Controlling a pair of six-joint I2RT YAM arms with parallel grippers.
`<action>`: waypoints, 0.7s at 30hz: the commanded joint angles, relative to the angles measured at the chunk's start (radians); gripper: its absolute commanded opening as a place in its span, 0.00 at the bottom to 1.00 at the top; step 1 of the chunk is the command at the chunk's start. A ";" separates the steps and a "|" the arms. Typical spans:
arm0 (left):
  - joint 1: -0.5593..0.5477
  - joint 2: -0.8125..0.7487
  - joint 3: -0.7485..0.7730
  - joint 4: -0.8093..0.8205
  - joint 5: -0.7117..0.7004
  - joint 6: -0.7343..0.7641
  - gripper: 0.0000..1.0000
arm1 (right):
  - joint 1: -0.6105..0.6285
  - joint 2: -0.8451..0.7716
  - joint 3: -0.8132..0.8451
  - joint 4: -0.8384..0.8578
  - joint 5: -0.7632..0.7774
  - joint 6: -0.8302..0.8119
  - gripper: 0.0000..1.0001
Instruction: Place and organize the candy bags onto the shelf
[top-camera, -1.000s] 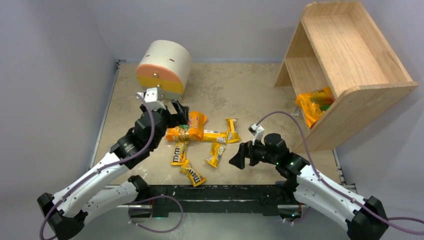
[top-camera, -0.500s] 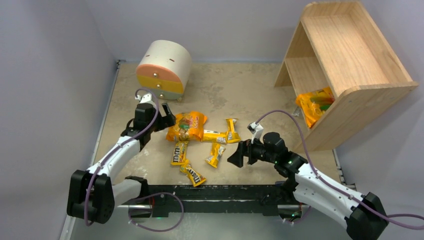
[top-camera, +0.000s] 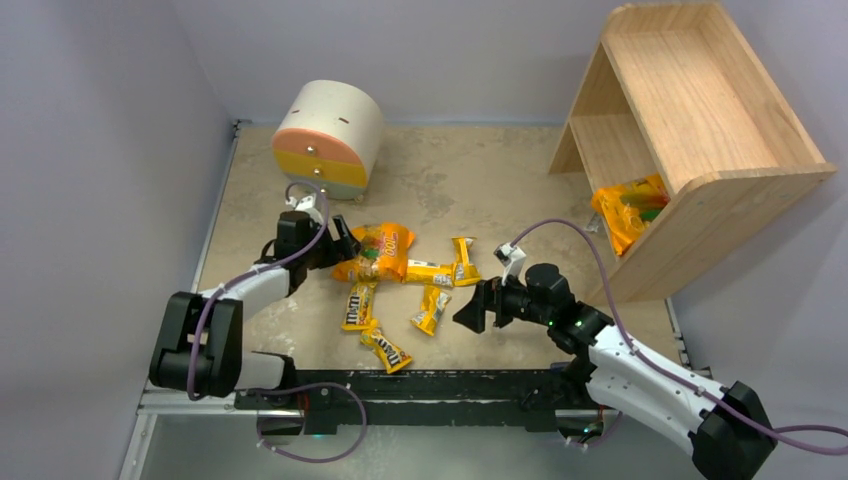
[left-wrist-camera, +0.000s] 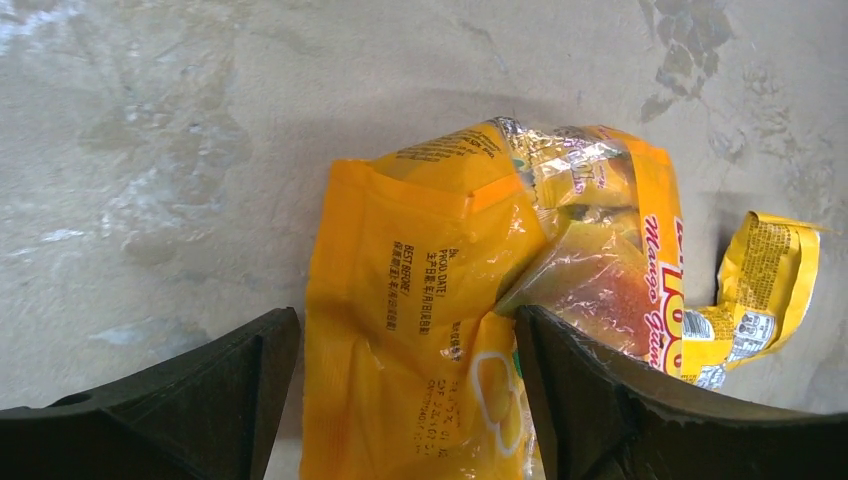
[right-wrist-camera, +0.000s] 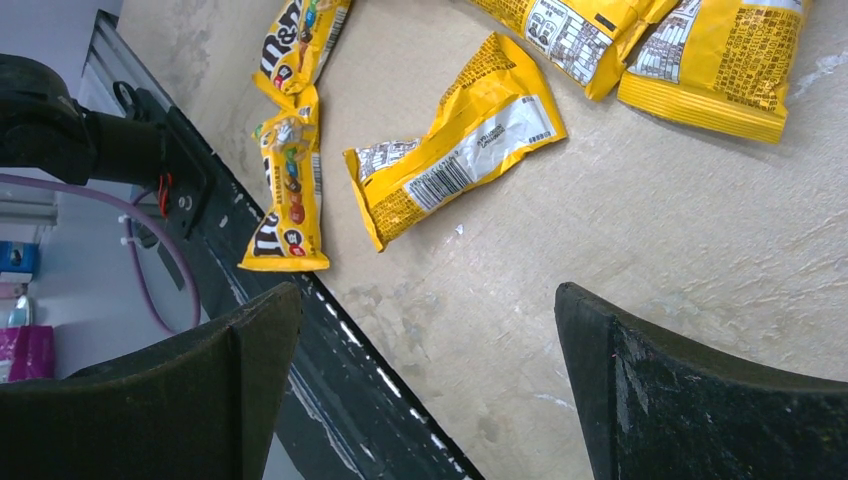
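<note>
We hold our left pincer wide over the orange bag on the bench, so its crinkled end fits between the fingers. Our right pincer, equally wide, hovers near an M&M's packet. A second orange bag already lies in the shelf.

Light over my counter is bright, even and soft, falling from above, with only faint shadow under the shelf. From my left wrist the orange bag is sharp, and white glare flecks its glossy film near the crinkled top. My left tool and right tool show as near-black shapes with little surface detail.
</note>
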 joint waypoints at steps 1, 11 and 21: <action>0.004 0.067 -0.028 0.109 0.105 0.033 0.78 | -0.005 0.004 0.026 0.033 -0.015 0.005 0.99; 0.004 0.109 -0.050 0.217 0.285 0.000 0.06 | -0.005 -0.007 0.042 0.046 0.004 0.018 0.99; -0.030 -0.293 -0.172 0.414 0.305 -0.306 0.00 | -0.004 0.088 0.106 0.281 0.152 0.230 0.99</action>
